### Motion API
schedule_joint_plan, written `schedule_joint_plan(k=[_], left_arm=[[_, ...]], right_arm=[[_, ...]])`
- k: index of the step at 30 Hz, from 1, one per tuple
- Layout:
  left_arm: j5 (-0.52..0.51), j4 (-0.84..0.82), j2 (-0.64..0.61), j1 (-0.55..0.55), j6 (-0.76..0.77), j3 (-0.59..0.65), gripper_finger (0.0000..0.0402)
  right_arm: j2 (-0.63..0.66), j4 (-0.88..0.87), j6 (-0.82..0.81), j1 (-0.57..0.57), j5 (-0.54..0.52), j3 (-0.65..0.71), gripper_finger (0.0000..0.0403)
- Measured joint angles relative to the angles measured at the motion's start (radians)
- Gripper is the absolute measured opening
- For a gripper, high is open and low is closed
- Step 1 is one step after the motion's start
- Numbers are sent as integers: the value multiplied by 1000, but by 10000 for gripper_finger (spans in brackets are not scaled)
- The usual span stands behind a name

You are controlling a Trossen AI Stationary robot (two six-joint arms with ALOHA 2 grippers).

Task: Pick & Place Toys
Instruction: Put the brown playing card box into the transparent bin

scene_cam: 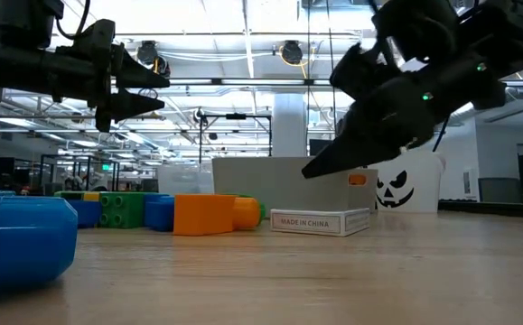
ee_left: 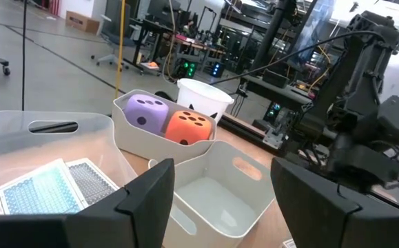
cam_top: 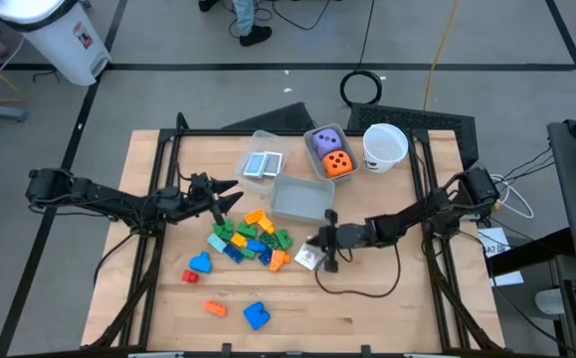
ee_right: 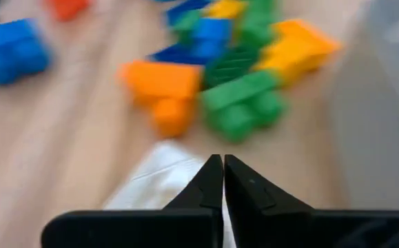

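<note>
The right gripper (cam_top: 319, 246) hangs over the small white card box (cam_top: 308, 258) on the wooden bench (cam_top: 387, 298), jaws closed and empty. The pile of coloured plastic building blocks (cam_top: 251, 241) lies just beside it. The left gripper (cam_top: 226, 199), jaws open and empty, hovers above that pile's far edge, near the clear plastic bin (cam_top: 301, 200).

Overhead, table-level, two wrist close-ups
</note>
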State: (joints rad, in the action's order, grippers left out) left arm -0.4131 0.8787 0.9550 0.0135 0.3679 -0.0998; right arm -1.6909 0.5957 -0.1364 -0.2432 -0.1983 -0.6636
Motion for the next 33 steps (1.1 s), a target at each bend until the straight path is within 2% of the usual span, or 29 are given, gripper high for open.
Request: schedule_joint_plan(k=[2,9,15,18,25,29,33], left_arm=[[0,0,0,0,1,0,246],[0,0,0,0,4,0,246],[0,1,0,0,4,0,246],[0,1,0,0,3,0,246],[0,-5,0,0,4,0,246],[0,-10,0,0,12,0,246],[0,-10,0,0,17,0,246]], right_arm=[[0,-25,-8,-15,39,0,1],[14,-265,-71,-13,53,-4,1],[115,-388,-230,-15,269,0,0],[181,-393,-296,-38,359,3,0],[294,-242,-200,-181,326,1,0],[268,-215,-140,-265,235,-4,0],[190,-334,-126,-268,226,-55,0]])
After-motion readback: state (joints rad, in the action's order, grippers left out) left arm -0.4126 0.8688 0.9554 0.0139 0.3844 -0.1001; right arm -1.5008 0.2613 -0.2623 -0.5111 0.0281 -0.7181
